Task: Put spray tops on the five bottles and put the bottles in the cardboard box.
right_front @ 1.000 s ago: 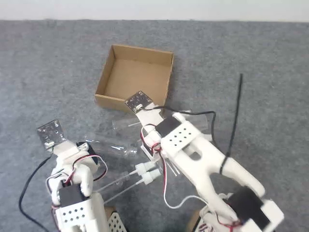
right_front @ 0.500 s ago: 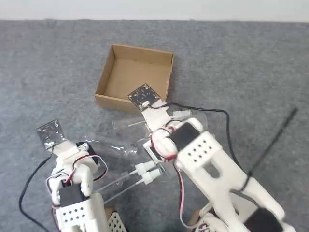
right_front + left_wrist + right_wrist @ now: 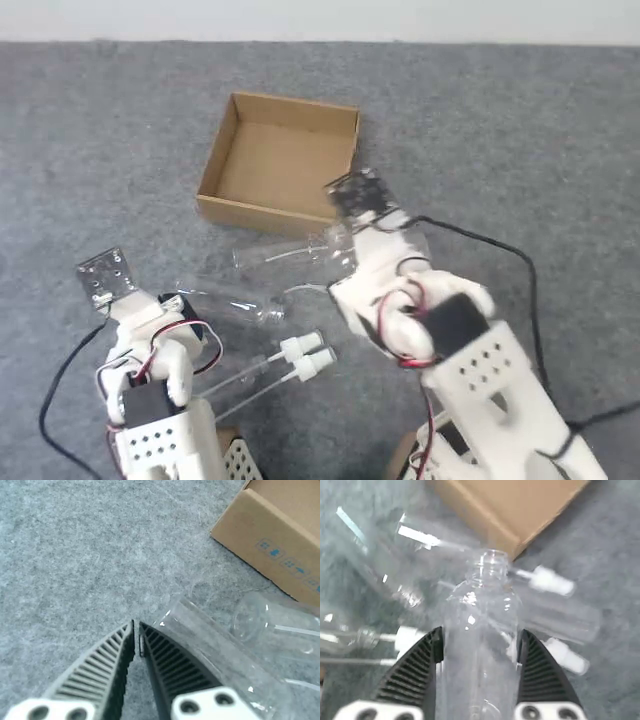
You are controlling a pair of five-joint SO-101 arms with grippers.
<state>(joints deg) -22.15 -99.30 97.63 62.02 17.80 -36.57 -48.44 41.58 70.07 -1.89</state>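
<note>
My right gripper (image 3: 480, 632) is shut on a clear bottle (image 3: 480, 615) with a bare, open neck, held just in front of the cardboard box (image 3: 520, 515). In the high view the right arm (image 3: 400, 290) stands close to the near right corner of the box (image 3: 225, 208). My left gripper (image 3: 135, 626) is shut on nothing, low over the carpet, its tips right beside a lying clear bottle (image 3: 210, 650). Two clear bottles (image 3: 285, 250) (image 3: 235, 300) lie in front of the box. Two white spray tops (image 3: 300, 345) (image 3: 316, 362) with long tubes lie between the arms.
Grey carpet (image 3: 520, 130) covers the table, with free room to the right of and behind the box. More white spray tops (image 3: 550, 582) (image 3: 565, 659) and clear bottles lie under the held bottle. The left arm (image 3: 150, 345) stands at the near left.
The right arm has mainly risen, carrying its gripper upward and only a little sideways near the box's near right corner. The left arm has not moved.
</note>
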